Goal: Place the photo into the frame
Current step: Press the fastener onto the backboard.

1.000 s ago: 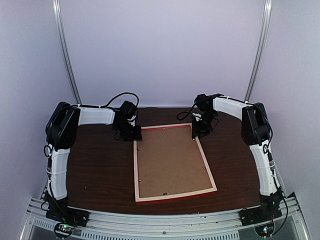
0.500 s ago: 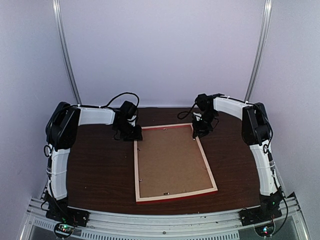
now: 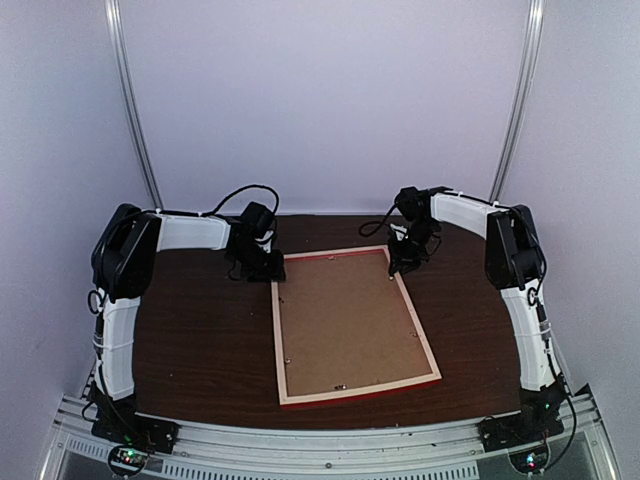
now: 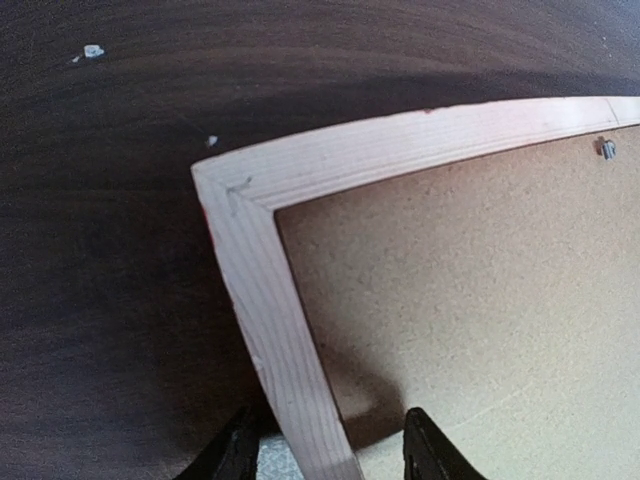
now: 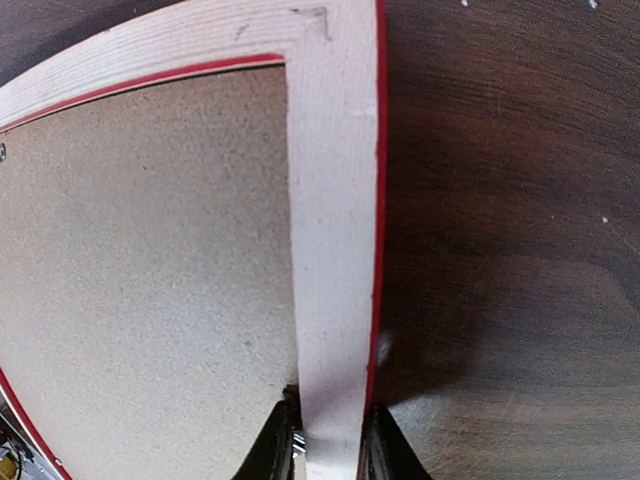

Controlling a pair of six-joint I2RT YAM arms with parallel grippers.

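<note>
At the frame (image 5: 335, 200), far corners.
We found right fingers (image 5: 275, 445) clamped on it, left fingers (image 4: 238, 455) slack astride; both needed grip before lifting.

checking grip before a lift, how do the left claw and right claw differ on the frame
The left claw straddles the frame's left rail and is open, with a gap on the inner side. The right claw is pinched shut on the right rail. The left claw sits by the far-left corner, the right claw by the far-right. Both are astride the frame's pale side rails.
</note>
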